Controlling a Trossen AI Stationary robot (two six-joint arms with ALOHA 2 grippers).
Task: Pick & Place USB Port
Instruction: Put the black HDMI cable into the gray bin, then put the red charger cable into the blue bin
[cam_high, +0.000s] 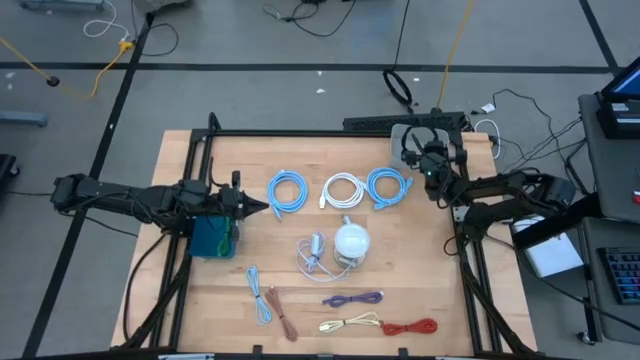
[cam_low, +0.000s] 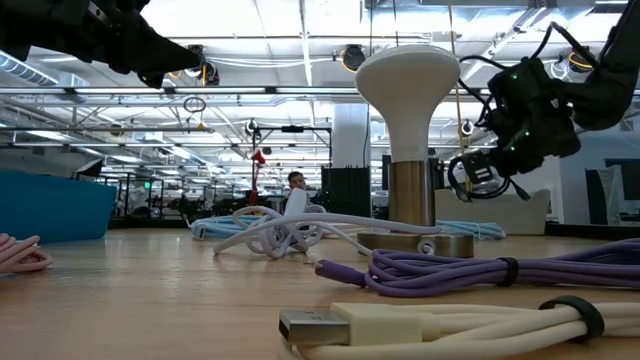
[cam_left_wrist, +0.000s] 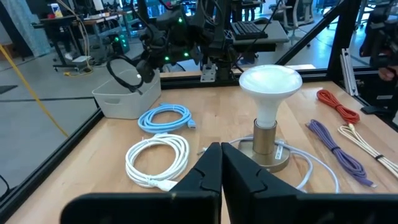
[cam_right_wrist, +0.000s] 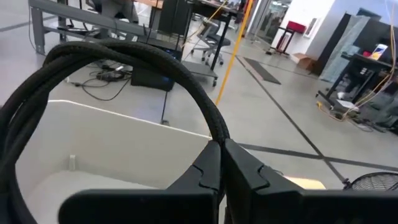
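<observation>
Front edge: a cream cable (cam_high: 350, 322), a red cable (cam_high: 411, 326) and a purple cable (cam_high: 353, 298) lie at about 6 o'clock on the table (cam_high: 300, 150), with a pale blue cable (cam_high: 258, 295) and a pinkish one (cam_high: 285, 322) just to their left.
Centre: a white lamp (cam_high: 351, 240) stands upright on its round metal base, a grey cable (cam_high: 314, 256) tangled beside it.
Middle row: a blue coil (cam_high: 288, 191), a white coil (cam_high: 345, 190) and a second blue coil (cam_high: 386, 187) lie side by side beyond the lamp.
Left gripper (cam_high: 262, 208): at 9 o'clock, above the table's left side, jaws pressed together on nothing (the wrist view shows the fingers meeting).
Teal bin (cam_high: 212, 239): under the left arm, at the left edge.
Right gripper (cam_high: 418, 150): at 1 o'clock, jaws clamped on a black cable (cam_right_wrist: 124, 56), looped and hanging in the air.
Task's thing: the black cable is over the white bin (cam_left_wrist: 124, 102) at the far right corner, not yet lying in it.
Beyond: a person (cam_low: 295, 181) far off in the room.
</observation>
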